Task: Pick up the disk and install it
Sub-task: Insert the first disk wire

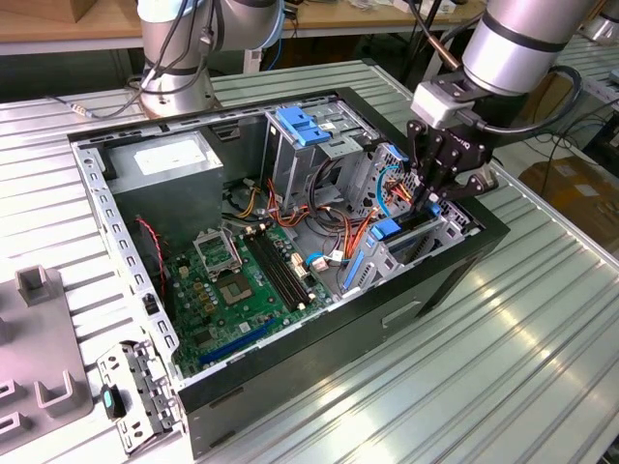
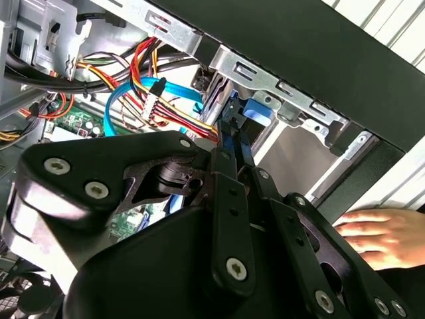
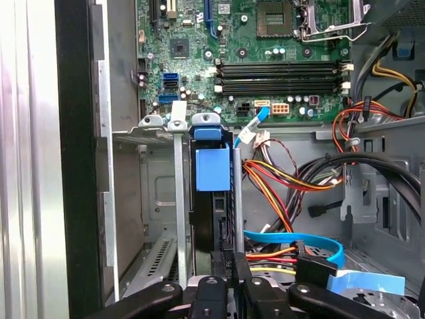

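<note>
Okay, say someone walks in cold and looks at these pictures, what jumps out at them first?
An open computer case lies on its side on the ribbed metal table, its green motherboard exposed. The gripper reaches down into the drive cage at the exterior view's right, at the disk standing on edge in its slot, amid red, yellow and blue cables. In the second wrist view a person's hand rests against the case's outside.
</note>
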Robot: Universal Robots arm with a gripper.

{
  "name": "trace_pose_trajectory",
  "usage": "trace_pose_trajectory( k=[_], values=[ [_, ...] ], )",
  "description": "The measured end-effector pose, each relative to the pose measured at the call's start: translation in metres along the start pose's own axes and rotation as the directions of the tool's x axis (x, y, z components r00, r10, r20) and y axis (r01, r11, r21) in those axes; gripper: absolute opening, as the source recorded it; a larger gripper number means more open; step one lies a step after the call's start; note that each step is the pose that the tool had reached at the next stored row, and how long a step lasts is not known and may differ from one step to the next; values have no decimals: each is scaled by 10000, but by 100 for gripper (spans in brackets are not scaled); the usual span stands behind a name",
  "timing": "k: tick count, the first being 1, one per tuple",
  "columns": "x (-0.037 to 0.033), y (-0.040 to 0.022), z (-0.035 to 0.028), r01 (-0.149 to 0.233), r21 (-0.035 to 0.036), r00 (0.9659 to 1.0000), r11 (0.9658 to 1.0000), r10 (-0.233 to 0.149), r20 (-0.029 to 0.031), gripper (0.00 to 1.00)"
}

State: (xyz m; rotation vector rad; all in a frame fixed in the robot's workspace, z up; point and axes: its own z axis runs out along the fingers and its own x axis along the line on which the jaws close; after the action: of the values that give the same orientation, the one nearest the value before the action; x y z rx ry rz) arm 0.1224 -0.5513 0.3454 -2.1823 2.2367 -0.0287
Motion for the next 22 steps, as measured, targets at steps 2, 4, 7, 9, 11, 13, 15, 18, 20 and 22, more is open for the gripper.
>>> trace_pose_trajectory(
  k=[2, 4, 7, 9, 11, 13, 15, 18, 20, 22],
  values=[
    [2, 0, 15, 0, 0, 10000, 10000, 0, 1, 16],
    [3, 1, 31, 0, 0, 10000, 10000, 0, 0, 16],
    [4, 1, 40, 0, 0, 10000, 10000, 0, -3, 16],
    [4, 1, 41, 0, 0, 10000, 10000, 0, -1, 16],
    [4, 1, 41, 0, 0, 10000, 10000, 0, -1, 16],
    [4, 1, 41, 0, 0, 10000, 10000, 0, -2, 16],
    [4, 1, 41, 0, 0, 10000, 10000, 0, -3, 16],
    [4, 1, 43, 0, 0, 10000, 10000, 0, 0, 18],
    [4, 0, 7, 0, 0, 10000, 10000, 0, -15, 30],
    [4, -1, -47, 0, 1, 10000, 10000, 0, -20, 30]
  ],
)
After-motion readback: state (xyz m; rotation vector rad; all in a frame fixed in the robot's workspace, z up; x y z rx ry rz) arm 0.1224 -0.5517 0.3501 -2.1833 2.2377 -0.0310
